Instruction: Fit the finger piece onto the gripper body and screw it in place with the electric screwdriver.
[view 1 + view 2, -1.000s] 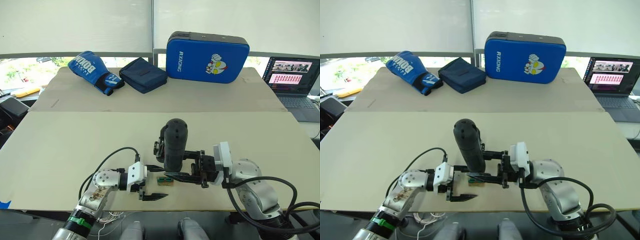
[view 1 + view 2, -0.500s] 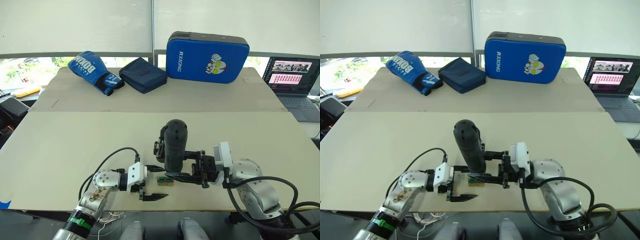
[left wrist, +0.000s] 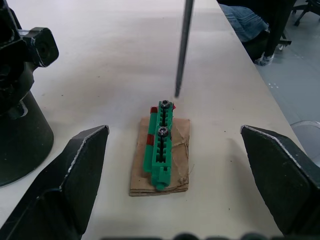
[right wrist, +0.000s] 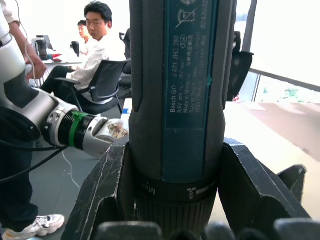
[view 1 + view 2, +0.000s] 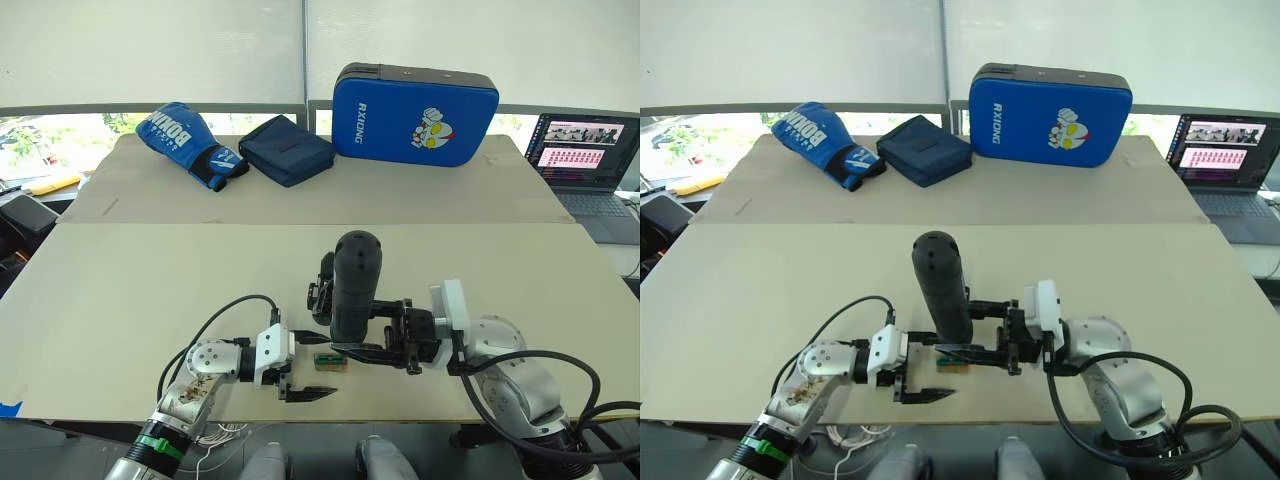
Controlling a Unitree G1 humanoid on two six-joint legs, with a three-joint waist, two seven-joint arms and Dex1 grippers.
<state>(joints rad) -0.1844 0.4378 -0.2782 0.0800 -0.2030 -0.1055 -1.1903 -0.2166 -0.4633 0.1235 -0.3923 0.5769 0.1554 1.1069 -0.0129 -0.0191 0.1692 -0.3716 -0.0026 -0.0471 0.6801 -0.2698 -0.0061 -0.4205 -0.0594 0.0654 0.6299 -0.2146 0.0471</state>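
**Bit hangs just past the end screw, and no finger piece to be found**

The right gripper (image 5: 350, 348) is clamped around the electric screwdriver (image 5: 352, 285), holding it upright. Its bit (image 3: 182, 45) hovers just past the end screw on the green-topped block (image 3: 161, 145). The left gripper (image 5: 303, 366) is spread wide, with one finger on either side of that block and neither touching it. What I take for the gripper body (image 5: 320, 292) sits just behind the driver, half hidden by it, and I can't pick out the finger piece at all. My worry is that nothing pins the block, so if the bit lands off the screw head it'll skate off or shove the block across the table (image 5: 150, 290).
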